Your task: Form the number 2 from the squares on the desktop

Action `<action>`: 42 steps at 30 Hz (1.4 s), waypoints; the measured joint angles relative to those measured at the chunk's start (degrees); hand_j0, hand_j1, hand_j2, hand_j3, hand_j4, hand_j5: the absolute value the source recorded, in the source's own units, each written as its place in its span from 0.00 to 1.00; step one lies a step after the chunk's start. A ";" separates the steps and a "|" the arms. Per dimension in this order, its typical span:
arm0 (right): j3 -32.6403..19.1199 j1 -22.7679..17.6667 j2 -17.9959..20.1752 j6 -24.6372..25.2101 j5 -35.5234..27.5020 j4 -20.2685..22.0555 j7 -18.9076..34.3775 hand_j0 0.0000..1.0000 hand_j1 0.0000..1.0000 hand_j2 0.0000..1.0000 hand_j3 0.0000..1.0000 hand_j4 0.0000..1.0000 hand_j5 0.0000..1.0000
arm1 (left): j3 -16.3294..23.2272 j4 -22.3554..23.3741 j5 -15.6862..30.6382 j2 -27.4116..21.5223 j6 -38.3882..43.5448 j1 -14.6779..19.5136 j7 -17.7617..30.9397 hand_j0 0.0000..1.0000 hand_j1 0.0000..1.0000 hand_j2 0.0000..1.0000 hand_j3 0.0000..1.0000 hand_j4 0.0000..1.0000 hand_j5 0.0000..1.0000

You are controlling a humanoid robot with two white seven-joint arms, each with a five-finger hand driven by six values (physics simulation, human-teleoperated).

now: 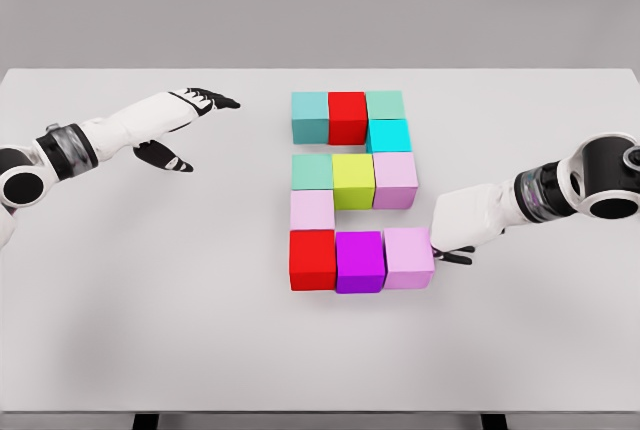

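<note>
White table, and the coloured blocks sit mid-table shaped like a 2. Left hand hovers well left, fingers spread, empty. Right hand presses beside the pink block; grip unclear.

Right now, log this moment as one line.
blocks: digit 2 formed | right hand: beside pink block | left hand: open, apart | table

Place: bare simulated test bench, not a furnished room.
Table: plain white tabletop spanning left to right.
Backdrop: featureless grey wall on the far side.
Underside: dark table legs at the near edge.
</note>
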State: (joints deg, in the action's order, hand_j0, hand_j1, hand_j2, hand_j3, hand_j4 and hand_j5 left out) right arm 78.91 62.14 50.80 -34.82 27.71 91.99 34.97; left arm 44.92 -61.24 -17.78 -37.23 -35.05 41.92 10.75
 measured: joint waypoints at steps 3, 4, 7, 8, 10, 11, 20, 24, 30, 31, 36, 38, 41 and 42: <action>0.00 0.00 -0.01 0.00 0.01 0.00 0.00 0.14 0.14 0.14 0.14 0.14 0.14 | 0.00 0.00 0.02 0.00 0.00 0.00 0.00 1.00 1.00 1.00 1.00 1.00 1.00; 0.00 0.00 -0.02 -0.01 0.03 0.03 0.00 0.14 0.14 0.14 0.14 0.14 0.14 | 0.00 0.00 0.02 0.00 0.00 0.00 0.00 1.00 1.00 1.00 1.00 1.00 1.00; 0.06 0.09 -0.05 -0.13 0.07 0.30 0.02 0.14 0.14 0.14 0.14 0.14 0.14 | -0.02 0.00 0.02 0.00 0.00 0.00 0.00 1.00 1.00 1.00 1.00 1.00 1.00; 0.08 0.18 -0.06 -0.16 0.07 0.37 0.02 0.14 0.14 0.14 0.14 0.14 0.14 | -0.02 0.00 0.02 0.00 0.00 0.00 0.00 1.00 1.00 1.00 1.00 1.00 1.00; 0.10 0.26 -0.08 -0.20 0.06 0.46 0.02 0.14 0.14 0.14 0.14 0.14 0.14 | -0.01 0.01 0.01 0.00 0.00 0.00 0.00 1.00 1.00 1.00 1.00 1.00 1.00; 0.11 0.26 -0.08 -0.22 0.07 0.49 0.02 0.14 0.14 0.14 0.14 0.14 0.14 | -0.01 0.03 0.00 0.00 0.00 0.00 0.00 1.00 1.00 1.00 1.00 1.00 1.00; 0.14 0.26 -0.01 -0.27 0.07 0.28 0.03 0.14 0.14 0.14 0.14 0.14 0.14 | -0.03 0.05 0.02 0.00 0.00 0.00 0.00 1.00 1.00 1.00 1.00 1.00 1.00; 0.15 0.26 0.09 -0.27 0.10 0.05 0.03 0.14 0.14 0.14 0.14 0.14 0.14 | -0.16 0.02 0.19 0.00 0.00 0.00 0.00 1.00 1.00 1.00 1.00 1.00 1.00; -0.07 0.35 0.60 -0.27 0.25 -0.56 0.03 0.14 0.14 0.14 0.14 0.14 0.14 | -0.27 0.10 0.84 0.00 0.00 0.09 0.00 1.00 1.00 1.00 1.00 1.00 1.00; -0.30 0.35 0.91 -0.26 0.31 -1.03 0.03 0.14 0.14 0.14 0.14 0.14 0.14 | -0.28 0.12 0.87 0.00 0.00 0.09 0.00 1.00 1.00 1.00 1.00 1.00 1.00; -5.08 0.00 2.37 -0.28 0.46 -5.40 0.03 0.14 0.14 0.14 0.14 0.14 0.14 | -0.35 0.15 1.19 -0.02 0.00 0.00 0.00 1.00 1.00 1.00 1.00 1.00 1.00; -7.24 -0.18 2.65 -0.28 0.28 -6.51 0.03 0.46 0.46 0.46 0.46 0.46 0.46 | -0.36 0.10 1.46 -0.42 0.00 0.00 -0.03 1.00 1.00 1.00 1.00 1.00 1.00; -11.58 -0.44 3.62 -0.27 0.03 -9.21 0.03 1.00 1.00 1.00 1.00 1.00 1.00 | -0.34 0.04 1.64 -1.38 0.00 0.00 -0.06 1.00 1.00 1.00 1.00 1.00 1.00; -12.81 -0.53 3.77 -0.27 -0.01 -10.48 0.03 1.00 1.00 1.00 1.00 1.00 1.00 | -0.32 0.03 1.66 -1.56 0.00 -0.18 -0.07 1.00 1.00 1.00 1.00 1.00 1.00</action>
State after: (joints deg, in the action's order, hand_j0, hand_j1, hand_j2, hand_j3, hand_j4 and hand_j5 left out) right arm 66.10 61.61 54.58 -35.09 27.69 81.51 35.00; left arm 44.60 -61.22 -16.11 -38.79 -35.05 41.75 10.69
